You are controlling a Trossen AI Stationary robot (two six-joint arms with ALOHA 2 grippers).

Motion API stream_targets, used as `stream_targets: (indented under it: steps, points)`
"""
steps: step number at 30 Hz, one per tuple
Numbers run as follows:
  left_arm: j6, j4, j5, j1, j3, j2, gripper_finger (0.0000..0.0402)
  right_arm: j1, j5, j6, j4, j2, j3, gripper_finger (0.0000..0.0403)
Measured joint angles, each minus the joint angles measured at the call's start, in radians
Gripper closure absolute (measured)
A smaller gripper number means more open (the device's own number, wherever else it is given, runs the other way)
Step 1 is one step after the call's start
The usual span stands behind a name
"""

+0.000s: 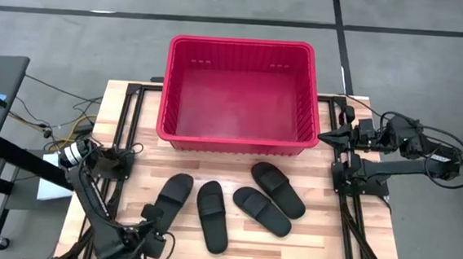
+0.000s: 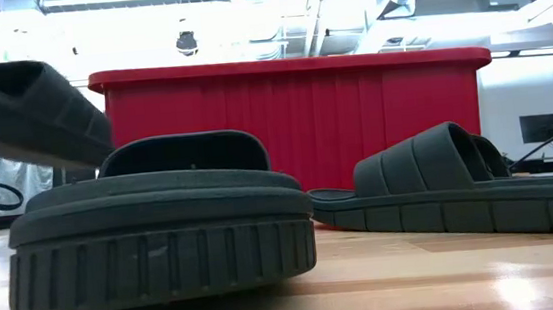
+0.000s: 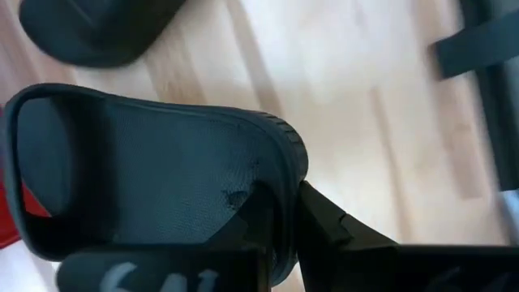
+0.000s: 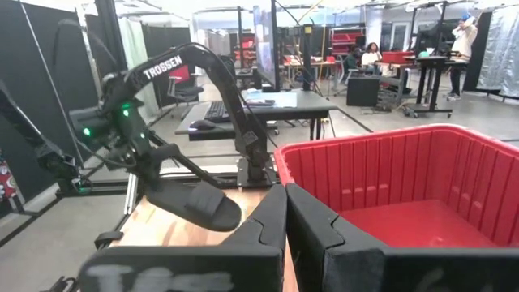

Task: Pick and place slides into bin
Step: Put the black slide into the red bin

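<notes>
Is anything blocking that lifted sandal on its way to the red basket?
Nothing visible does. The left gripper holds one slide raised off the table; the bin beyond it has only its near wall to clear. The other three slides lie off to the side.

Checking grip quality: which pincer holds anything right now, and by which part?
The left pincer grips one slide by the rim at one end, lifting it off the table. The right pincer, shut beside the bin, holds nothing.

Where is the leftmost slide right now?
In the high view, the leftmost slide sits front-left, gripped at its heel by the left end effector, beside another slide.
</notes>
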Motion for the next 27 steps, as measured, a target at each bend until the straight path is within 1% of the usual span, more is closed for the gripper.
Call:
stream_targets:
  steps: [2, 6, 8, 10, 12, 16, 21, 24, 27]
  points:
    - [0.010, -0.016, 0.007, 0.000, 0.052, 0.000, 0.0388, 0.000, 0.000, 0.000, 0.000, 0.000, 0.000, 0.0403]
    - [0.079, -0.016, 0.018, 0.000, 0.154, -0.001, 0.0388, 0.000, 0.000, 0.000, 0.000, 0.000, 0.000, 0.0403]
    - [0.093, -0.018, 0.009, 0.007, 0.212, -0.001, 0.0388, 0.000, 0.000, 0.000, 0.000, 0.000, 0.000, 0.0403]
    - [0.092, -0.020, -0.023, 0.020, 0.271, -0.001, 0.0388, 0.000, 0.000, 0.000, 0.000, 0.000, 0.000, 0.0403]
    - [0.092, -0.024, -0.099, 0.036, 0.333, -0.001, 0.0388, 0.000, 0.000, 0.000, 0.000, 0.000, 0.000, 0.0403]
    - [0.111, -0.046, -0.313, 0.069, 0.450, -0.002, 0.0390, 0.000, 0.000, 0.000, 0.000, 0.000, 0.000, 0.0403]
    - [0.151, -0.129, -0.509, 0.127, 0.576, -0.003, 0.0390, 0.000, 0.000, 0.000, 0.000, 0.000, 0.000, 0.0403]
    - [0.183, -0.193, -0.579, 0.180, 0.632, -0.003, 0.0390, 0.000, 0.000, 0.000, 0.000, 0.000, 0.000, 0.0403]
    - [0.202, -0.245, -0.610, 0.259, 0.671, -0.004, 0.0390, 0.000, 0.000, 0.000, 0.000, 0.000, 0.000, 0.0403]
